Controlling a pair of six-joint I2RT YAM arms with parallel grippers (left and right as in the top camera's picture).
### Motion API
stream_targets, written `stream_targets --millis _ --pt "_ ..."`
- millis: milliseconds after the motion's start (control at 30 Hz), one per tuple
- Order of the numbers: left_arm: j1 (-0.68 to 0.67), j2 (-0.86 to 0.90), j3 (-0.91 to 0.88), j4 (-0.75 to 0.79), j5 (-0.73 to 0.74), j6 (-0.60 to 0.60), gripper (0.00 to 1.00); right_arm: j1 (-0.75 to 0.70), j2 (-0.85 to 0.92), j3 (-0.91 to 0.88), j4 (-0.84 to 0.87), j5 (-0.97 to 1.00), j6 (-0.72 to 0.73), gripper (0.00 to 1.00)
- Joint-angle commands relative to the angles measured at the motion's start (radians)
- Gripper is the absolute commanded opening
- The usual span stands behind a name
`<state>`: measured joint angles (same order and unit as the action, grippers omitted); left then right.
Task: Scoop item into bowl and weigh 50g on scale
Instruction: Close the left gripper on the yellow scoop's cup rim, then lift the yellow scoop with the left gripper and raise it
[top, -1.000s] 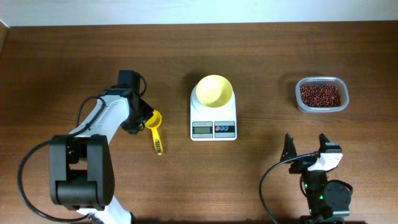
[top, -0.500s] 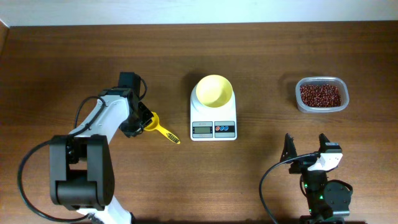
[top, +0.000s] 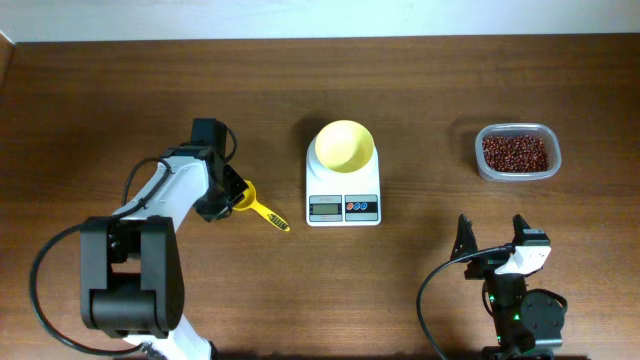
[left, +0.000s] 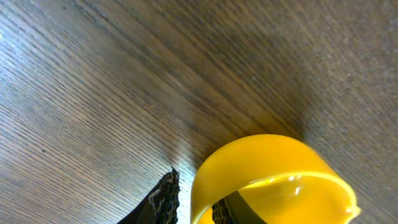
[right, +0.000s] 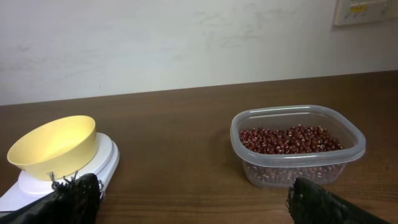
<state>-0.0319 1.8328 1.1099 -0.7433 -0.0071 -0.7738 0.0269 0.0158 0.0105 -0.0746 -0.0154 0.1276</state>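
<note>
Left of the white flat kitchen scale (top: 343, 207), your left gripper (top: 232, 196) is closing on the small yellow plastic scoop's cup, handle slanting right, while the dark red-brown beans (top: 515, 152) lie far right, in their clear plastic tub (top: 478, 155), nearer your wide-open right gripper (top: 490, 232).

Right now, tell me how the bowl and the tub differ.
The bowl is round and opaque yellow; the tub is rectangular and clear. The bowl is empty; the tub holds beans. The bowl sits on the scale; the tub sits on the table. Both are open-topped.
</note>
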Motion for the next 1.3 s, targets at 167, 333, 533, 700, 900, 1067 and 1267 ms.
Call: stream_targets --millis 167,333,533,700,900,1067,1267 --pt "0.001 -0.015 -0.025 0.008 0.008 0.004 0.16 0.005 -0.010 -0.005 -0.006 0.012 0.000 0.99" --pt "0.001 -0.015 -0.064 0.048 0.011 0.001 0.04 0.005 -0.010 -0.005 -0.006 0.012 0.000 0.99" --pt "0.002 -0.018 -0.047 0.050 0.010 0.002 0.00 0.006 -0.010 -0.005 -0.006 0.012 0.000 0.99" --pt "0.002 -0.106 0.041 0.016 -0.013 0.002 0.00 0.005 -0.010 -0.005 -0.006 0.012 0.000 0.99" --pt "0.013 -0.367 0.060 0.008 -0.007 0.006 0.00 0.005 -0.010 -0.005 -0.006 0.012 0.000 0.99" --pt "0.013 -0.506 0.060 -0.002 0.030 0.006 0.00 0.005 -0.010 -0.005 -0.006 0.012 0.000 0.99" --pt "0.013 -0.520 0.060 0.093 0.029 0.005 0.00 0.005 -0.010 -0.005 -0.006 0.012 0.000 0.99"
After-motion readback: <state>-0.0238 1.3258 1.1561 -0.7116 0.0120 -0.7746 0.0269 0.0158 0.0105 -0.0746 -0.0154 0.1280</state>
